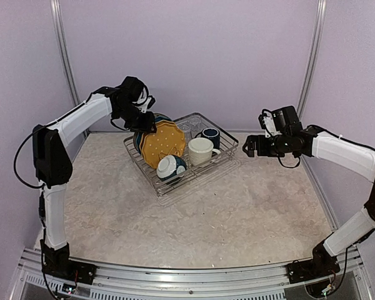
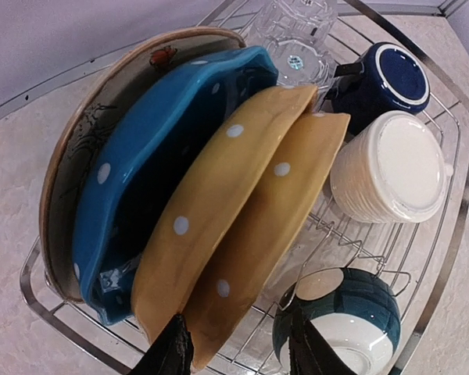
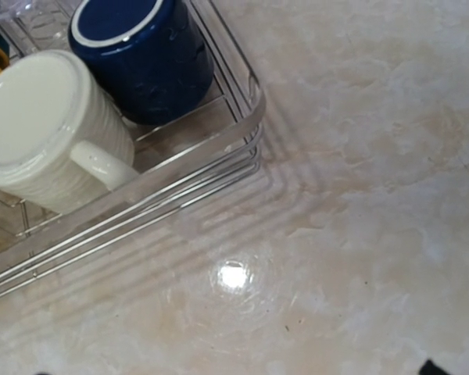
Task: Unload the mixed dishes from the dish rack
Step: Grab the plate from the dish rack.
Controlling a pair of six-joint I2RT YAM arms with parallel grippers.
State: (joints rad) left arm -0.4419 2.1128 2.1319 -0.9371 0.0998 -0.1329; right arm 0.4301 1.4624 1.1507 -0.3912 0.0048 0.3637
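The dish rack [image 1: 197,181] stands at the table's middle back. It holds a cream bird-pattern plate [image 2: 82,137], a blue dotted plate [image 2: 152,141] and two yellow dotted plates [image 2: 219,195], all upright. Beside them are clear glasses [image 2: 297,31], a navy mug [image 2: 391,78], a cream mug [image 2: 395,168] and a teal-and-white bowl [image 2: 348,320]. My left gripper [image 2: 238,355] is open and empty just above the yellow plates' rims [image 1: 162,142]. My right gripper [image 1: 249,147] is open and empty, hovering over the table right of the rack's corner [image 3: 254,101].
The pale marbled tabletop [image 1: 237,219] stretches in front of and beside the rack. Lilac walls and metal posts [image 1: 312,56] close the back. The rack's right corner lies close to the right gripper.
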